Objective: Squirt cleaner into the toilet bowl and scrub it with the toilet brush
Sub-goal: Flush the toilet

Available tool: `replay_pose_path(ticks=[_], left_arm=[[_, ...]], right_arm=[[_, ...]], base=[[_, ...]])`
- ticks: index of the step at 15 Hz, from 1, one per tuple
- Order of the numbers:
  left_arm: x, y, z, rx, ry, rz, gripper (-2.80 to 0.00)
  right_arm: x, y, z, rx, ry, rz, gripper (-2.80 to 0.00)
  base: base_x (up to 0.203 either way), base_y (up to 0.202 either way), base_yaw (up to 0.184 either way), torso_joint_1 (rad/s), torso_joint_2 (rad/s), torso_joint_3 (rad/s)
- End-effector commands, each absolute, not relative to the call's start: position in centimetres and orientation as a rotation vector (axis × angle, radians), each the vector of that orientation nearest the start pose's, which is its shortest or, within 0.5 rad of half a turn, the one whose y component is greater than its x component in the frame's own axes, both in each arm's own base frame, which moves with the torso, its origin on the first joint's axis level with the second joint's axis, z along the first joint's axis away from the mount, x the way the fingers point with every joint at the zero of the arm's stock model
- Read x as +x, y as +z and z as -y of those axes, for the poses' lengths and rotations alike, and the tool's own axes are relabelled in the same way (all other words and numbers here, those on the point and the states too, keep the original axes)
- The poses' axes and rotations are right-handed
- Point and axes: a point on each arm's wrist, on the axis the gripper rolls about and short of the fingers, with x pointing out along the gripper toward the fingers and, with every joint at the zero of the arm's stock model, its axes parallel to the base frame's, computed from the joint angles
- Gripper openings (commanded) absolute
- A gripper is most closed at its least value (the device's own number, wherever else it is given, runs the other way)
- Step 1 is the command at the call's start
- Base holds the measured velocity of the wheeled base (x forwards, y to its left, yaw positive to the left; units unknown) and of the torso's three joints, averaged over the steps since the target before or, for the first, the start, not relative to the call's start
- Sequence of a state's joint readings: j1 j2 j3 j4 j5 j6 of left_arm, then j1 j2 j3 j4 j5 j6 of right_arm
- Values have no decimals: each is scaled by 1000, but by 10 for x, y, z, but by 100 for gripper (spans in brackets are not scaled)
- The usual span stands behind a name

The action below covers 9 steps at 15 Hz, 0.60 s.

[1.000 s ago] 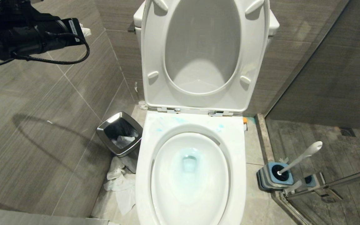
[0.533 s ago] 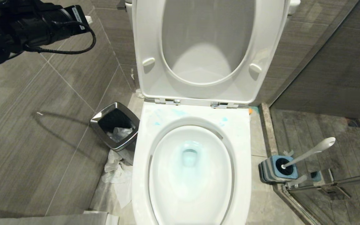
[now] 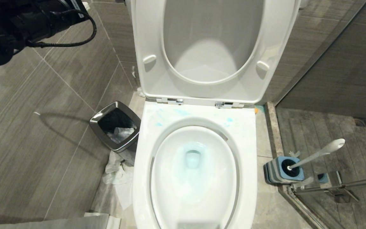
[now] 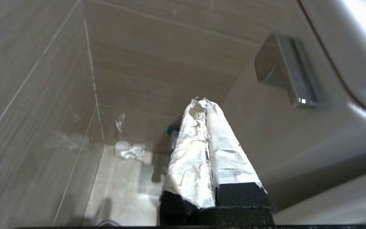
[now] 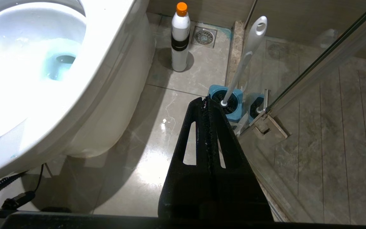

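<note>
Already the cleaner (image 3: 192, 152) tints the water of the toilet bowl (image 3: 195, 178) pale blue, with smears on the rim by the hinges, so squirting looks done. Scrubbing seems unstarted: the toilet brush (image 3: 319, 154) stands in its holder (image 3: 283, 170) on the floor, right of the toilet. Left claw (image 4: 202, 106), pinched empty, hangs beside the tank; right claw (image 5: 206, 103), pinched empty, sits low near the brush.

The toilet bowl (image 3: 195, 178) is cut off by the lower edge of the head view, and the raised seat (image 3: 214, 51) by the upper edge; the tank is hidden behind it. Only part of the left arm (image 3: 17, 22) is seen at the upper left corner, its gripper out of frame. The bristle head of the toilet brush (image 3: 316, 154) is sunk in its holder (image 3: 283, 170). The label of the bottle (image 5: 180, 38) cannot be read.
</note>
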State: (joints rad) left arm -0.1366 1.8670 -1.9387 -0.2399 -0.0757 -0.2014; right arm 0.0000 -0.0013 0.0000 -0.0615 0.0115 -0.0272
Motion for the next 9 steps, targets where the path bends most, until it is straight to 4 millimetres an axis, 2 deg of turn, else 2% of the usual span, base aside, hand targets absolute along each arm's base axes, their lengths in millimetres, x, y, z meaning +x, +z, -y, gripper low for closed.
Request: replay_pose_path(ticks=[1, 5, 9], left_arm=[[349, 409, 53, -220, -233, 314, -280], [346, 416, 56, -299, -220, 384, -280], [336, 430, 63, -356, -269, 523, -280]], right_arm=[[-21, 75, 0, -28, 12, 37, -280], [-21, 75, 0, -28, 11, 37, -280], [-21, 75, 0, -28, 12, 37, -280]], base=[[0, 0, 0, 4, 2, -67], [0, 0, 0, 1, 3, -112], [0, 0, 0, 2, 2, -8]])
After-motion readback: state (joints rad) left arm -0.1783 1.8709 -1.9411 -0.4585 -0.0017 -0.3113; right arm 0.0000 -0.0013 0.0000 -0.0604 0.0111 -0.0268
